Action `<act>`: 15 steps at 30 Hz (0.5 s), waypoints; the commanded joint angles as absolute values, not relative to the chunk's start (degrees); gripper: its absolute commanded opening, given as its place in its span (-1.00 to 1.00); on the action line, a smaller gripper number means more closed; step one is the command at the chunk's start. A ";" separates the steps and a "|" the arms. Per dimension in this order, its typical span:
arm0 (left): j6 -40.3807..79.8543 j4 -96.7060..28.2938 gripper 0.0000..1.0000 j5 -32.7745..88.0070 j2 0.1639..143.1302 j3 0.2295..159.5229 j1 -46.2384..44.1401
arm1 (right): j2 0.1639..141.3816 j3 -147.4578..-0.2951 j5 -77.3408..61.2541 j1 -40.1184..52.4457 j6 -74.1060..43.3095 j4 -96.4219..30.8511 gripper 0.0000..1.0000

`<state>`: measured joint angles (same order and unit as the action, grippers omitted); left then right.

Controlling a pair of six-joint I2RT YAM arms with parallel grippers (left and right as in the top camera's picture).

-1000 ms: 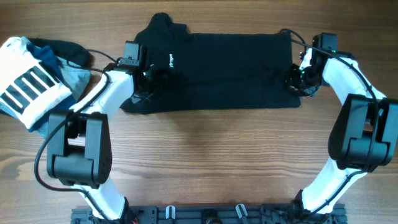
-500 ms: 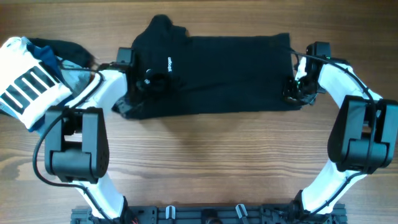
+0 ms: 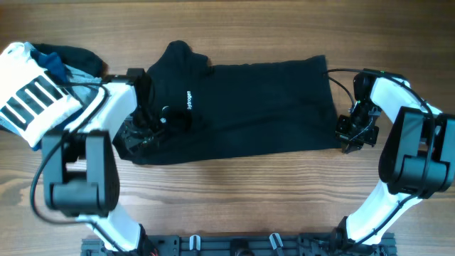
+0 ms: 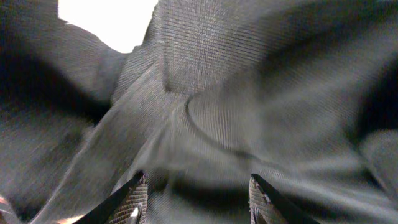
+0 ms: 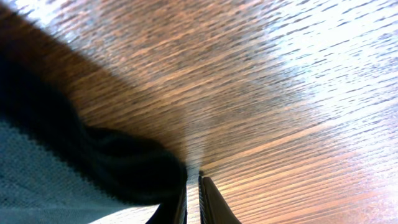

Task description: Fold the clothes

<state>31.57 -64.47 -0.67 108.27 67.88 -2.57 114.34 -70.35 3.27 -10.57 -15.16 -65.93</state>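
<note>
The black short-sleeved collared shirt of soft fabric (image 3: 256, 107) lies spread on the wooden table (image 3: 234, 199). The left gripper (image 3: 142, 134) is at its collar end, fingers spread apart with cloth bunched between them. The right gripper (image 3: 353, 134) is at the hem corner with fingers pressed together, and the cloth lies just beside them.

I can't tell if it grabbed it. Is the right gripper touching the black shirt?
Touching. The right wrist view shows the black shirt bunched right up against the right gripper's closed fingers, with no wood showing between cloth and finger.
</note>
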 commanded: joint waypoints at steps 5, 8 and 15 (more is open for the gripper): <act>31.31 -55.37 0.04 8.71 96.55 67.70 -4.71 | 107.00 -70.59 0.51 -10.90 -13.43 -59.31 -0.83; 31.94 -53.93 0.04 8.93 97.08 67.64 -6.37 | 105.19 -70.59 -7.86 -10.90 -8.91 -55.61 -0.80; 33.91 -46.85 0.05 2.24 97.54 61.32 -7.29 | 105.23 -70.43 -7.99 -10.68 -9.02 -55.96 -0.80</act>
